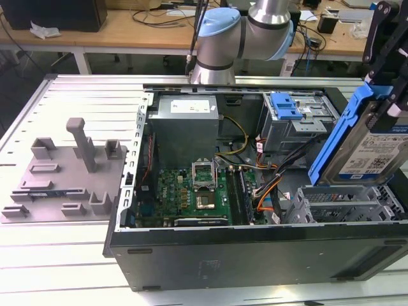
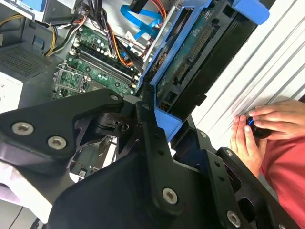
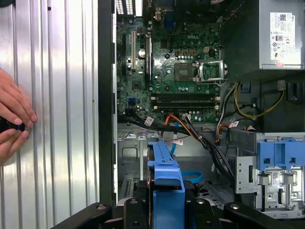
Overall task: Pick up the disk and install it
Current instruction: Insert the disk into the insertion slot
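The disk, a silver drive with a white-and-blue label in a blue plastic carrier, hangs tilted on edge at the exterior view's right. It is above the grey drive cage in the open computer case. My gripper is shut on the disk's upper end, its black linkage reaching in from the top right. In the second wrist view the fingers clamp the blue carrier of the disk. In the first wrist view the carrier's edge stands out from the gripper, over the cage floor.
Inside the case are the motherboard, a grey power-supply box, loose cables and a second bay with a blue latch. A grey plastic fixture lies on the slatted table. A person's hands rest beside the case.
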`<state>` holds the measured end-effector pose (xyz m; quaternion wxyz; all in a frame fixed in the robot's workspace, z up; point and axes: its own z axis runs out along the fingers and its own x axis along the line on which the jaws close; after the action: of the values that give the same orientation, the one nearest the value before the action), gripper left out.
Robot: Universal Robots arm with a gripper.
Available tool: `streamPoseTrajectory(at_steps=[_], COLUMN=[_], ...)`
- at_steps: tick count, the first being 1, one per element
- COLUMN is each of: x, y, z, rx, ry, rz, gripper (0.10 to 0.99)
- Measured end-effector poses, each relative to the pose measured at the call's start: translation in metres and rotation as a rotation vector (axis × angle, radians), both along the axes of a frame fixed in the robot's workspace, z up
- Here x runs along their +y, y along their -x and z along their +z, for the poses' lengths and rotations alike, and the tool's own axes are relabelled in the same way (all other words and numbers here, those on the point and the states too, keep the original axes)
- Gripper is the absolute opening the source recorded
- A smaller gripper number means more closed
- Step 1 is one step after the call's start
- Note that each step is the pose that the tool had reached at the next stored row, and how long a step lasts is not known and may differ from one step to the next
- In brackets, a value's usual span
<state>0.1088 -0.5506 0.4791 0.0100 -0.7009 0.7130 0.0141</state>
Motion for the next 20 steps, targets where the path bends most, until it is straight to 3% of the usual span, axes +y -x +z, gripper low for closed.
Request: streamPoseTrajectory(at_steps=[20], x=[0.0], y=[-0.0001], z=[-0.0067], rx=[0.0], ry=[0.005], rz=[0.004], gripper=[0.369])
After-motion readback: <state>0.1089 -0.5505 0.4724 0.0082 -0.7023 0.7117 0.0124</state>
